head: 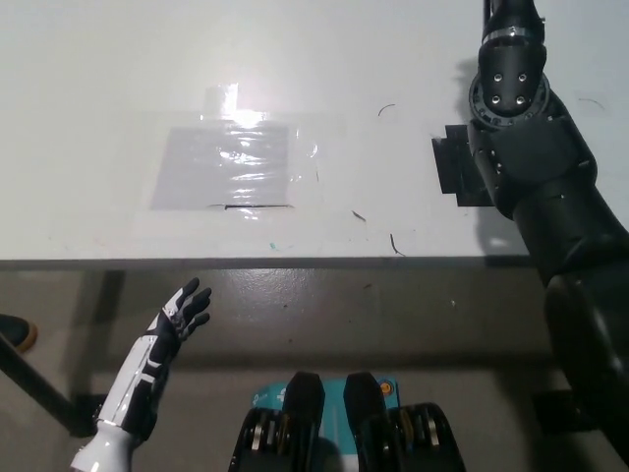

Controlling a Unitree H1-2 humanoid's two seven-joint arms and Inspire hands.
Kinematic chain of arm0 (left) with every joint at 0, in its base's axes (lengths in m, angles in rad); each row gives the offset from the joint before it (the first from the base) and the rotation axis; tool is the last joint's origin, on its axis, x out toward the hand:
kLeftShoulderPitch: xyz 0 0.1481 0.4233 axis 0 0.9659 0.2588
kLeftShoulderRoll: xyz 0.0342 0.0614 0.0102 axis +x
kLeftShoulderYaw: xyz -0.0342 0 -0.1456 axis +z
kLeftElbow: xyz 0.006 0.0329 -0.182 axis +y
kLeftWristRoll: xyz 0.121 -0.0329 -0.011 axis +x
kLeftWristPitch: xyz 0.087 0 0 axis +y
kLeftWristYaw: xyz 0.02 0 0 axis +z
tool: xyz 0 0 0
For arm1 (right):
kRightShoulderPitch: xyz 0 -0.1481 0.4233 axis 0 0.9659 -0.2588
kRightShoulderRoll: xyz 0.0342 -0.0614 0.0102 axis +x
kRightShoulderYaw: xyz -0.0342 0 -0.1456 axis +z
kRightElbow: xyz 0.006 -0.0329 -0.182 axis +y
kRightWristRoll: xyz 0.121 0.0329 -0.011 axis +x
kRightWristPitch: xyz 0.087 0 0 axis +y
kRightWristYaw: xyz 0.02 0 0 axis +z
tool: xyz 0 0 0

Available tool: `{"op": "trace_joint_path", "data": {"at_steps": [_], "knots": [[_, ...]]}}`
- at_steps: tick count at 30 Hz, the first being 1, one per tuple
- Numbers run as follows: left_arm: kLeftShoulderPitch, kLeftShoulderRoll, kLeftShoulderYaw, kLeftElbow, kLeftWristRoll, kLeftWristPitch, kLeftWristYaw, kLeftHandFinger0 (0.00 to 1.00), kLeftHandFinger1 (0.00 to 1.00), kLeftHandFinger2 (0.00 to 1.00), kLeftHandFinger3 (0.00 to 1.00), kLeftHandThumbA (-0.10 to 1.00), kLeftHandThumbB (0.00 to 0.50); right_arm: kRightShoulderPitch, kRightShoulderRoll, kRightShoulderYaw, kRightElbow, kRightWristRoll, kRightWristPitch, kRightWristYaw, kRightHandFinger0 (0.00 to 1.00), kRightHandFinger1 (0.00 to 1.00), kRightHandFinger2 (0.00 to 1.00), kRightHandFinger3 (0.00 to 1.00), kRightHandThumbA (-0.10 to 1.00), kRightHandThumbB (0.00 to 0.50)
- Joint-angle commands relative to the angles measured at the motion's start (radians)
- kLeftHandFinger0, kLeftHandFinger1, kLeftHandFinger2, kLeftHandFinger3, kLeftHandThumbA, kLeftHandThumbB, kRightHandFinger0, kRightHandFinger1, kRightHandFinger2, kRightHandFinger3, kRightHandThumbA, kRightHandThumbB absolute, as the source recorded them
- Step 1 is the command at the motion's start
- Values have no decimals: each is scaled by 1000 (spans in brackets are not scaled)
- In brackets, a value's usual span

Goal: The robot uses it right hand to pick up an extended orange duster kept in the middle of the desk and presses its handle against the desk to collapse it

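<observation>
No orange duster shows anywhere in the head view. My black right arm [536, 167] rises from the bottom right across the white desk [98, 88] and leaves the picture at the top edge, so its hand is out of sight. Below the desk's front edge, at the lower left, my white left hand [182, 313] rests open with its fingers spread and holds nothing.
A patch of clear shiny tape [231, 167] lies at the desk's middle left. A black tape square [450, 169] sits to the right, mostly covered by my right arm. The desk's front edge [246, 263] crosses the picture, with floor below and a shoe [15, 332] at far left.
</observation>
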Motion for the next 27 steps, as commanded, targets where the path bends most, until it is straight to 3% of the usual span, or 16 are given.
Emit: {"op": "trace_joint_path", "data": {"at_steps": [1, 2, 5, 7, 10, 12, 20, 24, 27], "knots": [[6, 0, 8, -16, -10, -33, -1, 1000, 1000, 1000, 1000, 1000, 142, -21, 4, -2, -23, 54, -56, -63, 0, 69, 399, 476, -100, 81], [5, -1, 8, -17, -9, -32, 0, 1000, 1000, 1000, 1000, 1000, 139, -12, 3, 9, -31, 48, -56, -82, 0, 80, 402, 466, -100, 103], [4, -2, 8, -17, -9, -32, 0, 1000, 1000, 1000, 1000, 1000, 140, -12, 1, 18, -32, 55, -56, -86, 0, 80, 400, 453, -100, 103], [2, -1, 4, -15, -7, -31, -4, 1000, 1000, 1000, 1000, 1000, 149, -2, 0, 27, -38, 50, -56, -114, 0, 55, 357, 300, -100, 111], [3, 0, 4, -16, -6, -29, -4, 1000, 1000, 1000, 1000, 1000, 151, -1, -1, 37, -37, 55, -56, -122, 0, 52, 354, 291, -100, 109], [0, -2, 5, -8, -8, -39, -3, 1000, 1000, 1000, 1000, 1000, 143, 8, -4, 60, -37, 39, -56, -149, 0, 6, 322, 288, -100, 75], [2, -3, 3, -4, -9, -46, -6, 1000, 1000, 1000, 1000, 1000, 133, 33, 2, 57, -26, 73, -56, -135, 0, 0, 300, 254, -100, 80], [1, -2, 0, -8, 0, -45, -4, 1000, 1000, 1000, 1000, 1000, 140, 64, 0, 33, 37, 97, -56, -106, 0, 0, 226, 240, -100, 83], [3, -2, 0, -13, 6, -38, -1, 1000, 1000, 1000, 1000, 1000, 148, 86, -9, 38, 71, 94, -56, -83, 0, 16, 301, 236, -100, 70]]}}
